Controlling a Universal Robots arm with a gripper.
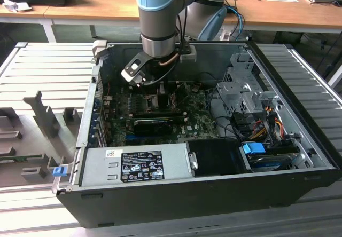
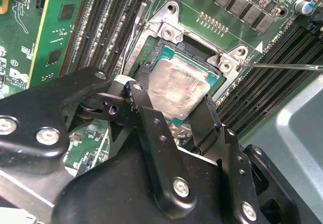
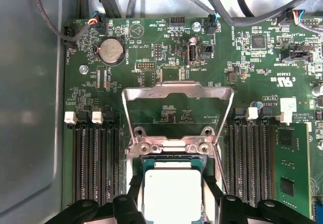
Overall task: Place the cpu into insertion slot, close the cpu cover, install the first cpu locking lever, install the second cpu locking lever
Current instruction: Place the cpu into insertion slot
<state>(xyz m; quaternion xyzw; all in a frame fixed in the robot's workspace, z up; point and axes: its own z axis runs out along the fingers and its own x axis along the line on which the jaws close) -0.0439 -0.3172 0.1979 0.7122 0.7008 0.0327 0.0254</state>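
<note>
In the second wrist view the black two-finger gripper (image 2: 169,102) is set wide and clamped on the small flat square cpu (image 2: 177,85). One finger (image 2: 145,115) presses one edge and the other presses the opp. edge. The cpu top is silvery-grey metal w/ dull, cloudy smears, and a thin green rim shows round the plate. It sits level at the square black-framed insertion slot (image 2: 198,46), whose dark centre shows beyond the chip's far edge. Can't tell if it's fully seated.

In the first wrist view the thin dark-silver metal cpu cover (image 3: 179,86), a frame w/ a square window, is swung open and back from the slot on its hinge. The green motherboard (image 3: 166,42) shows thru the window. In the second wrist view a thin silver wire lever (image 2: 282,66) runs out from near a hinge screw over the black memory slots (image 2: 267,98).

In the exterior view the blue-grey arm (image 1: 157,13) reaches down into the open black PC case (image 1: 203,194), which sits on the grey slatted table (image 1: 48,66).
</note>
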